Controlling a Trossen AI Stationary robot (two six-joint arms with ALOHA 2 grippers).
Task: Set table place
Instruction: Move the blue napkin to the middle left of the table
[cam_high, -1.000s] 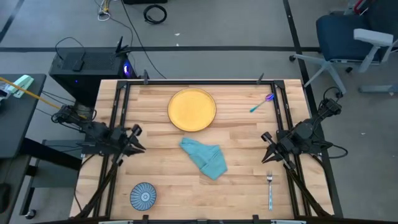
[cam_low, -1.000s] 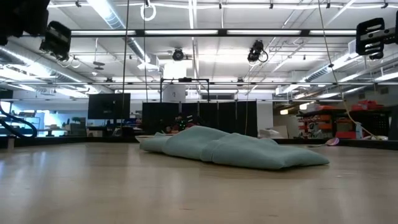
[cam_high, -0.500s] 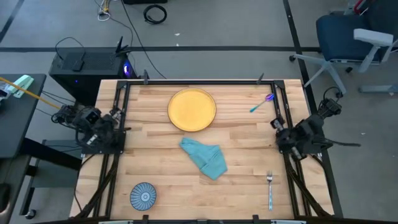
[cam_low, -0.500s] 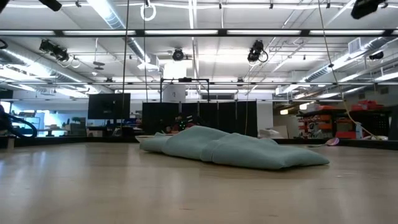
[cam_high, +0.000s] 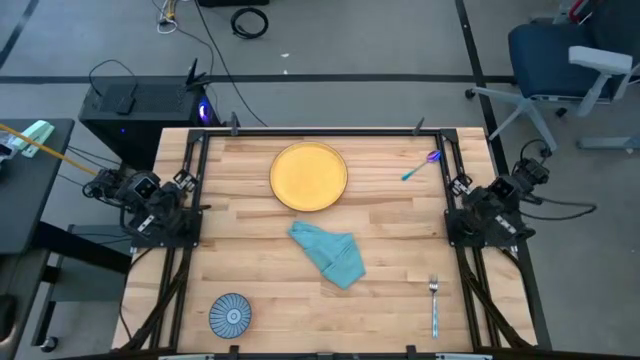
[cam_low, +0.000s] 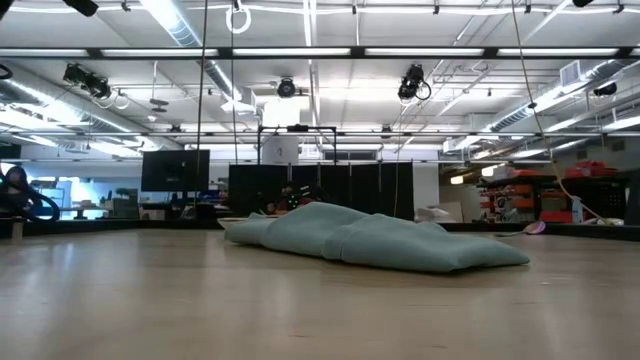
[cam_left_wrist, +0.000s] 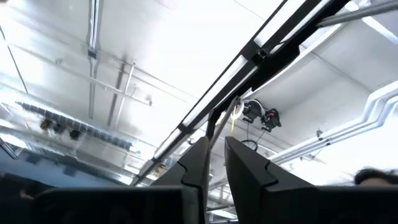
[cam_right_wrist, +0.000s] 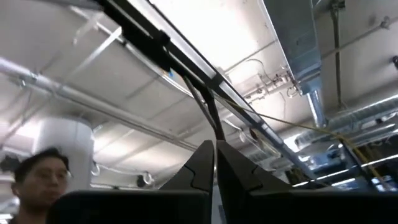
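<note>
Table (cam_high: 390, 260) of light planks fills the frame's middle; left gripper (cam_left_wrist: 215, 163), fingers a narrow gap apart and empty, tilts up at its left rail, right gripper (cam_right_wrist: 214, 163) nearly shut, empty, at the right rail. Between them: yellow plate (cam_high: 309, 176), crumpled teal cloth (cam_high: 330, 252), patterned bowl (cam_high: 231, 315), fork (cam_high: 434, 305), purple-tipped spoon (cam_high: 421, 165).

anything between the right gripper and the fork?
Nothing visible. The right gripper is folded back at the table's right edge, pointing up. The fork lies nearer the front along that edge, with only bare wood between them.
</note>
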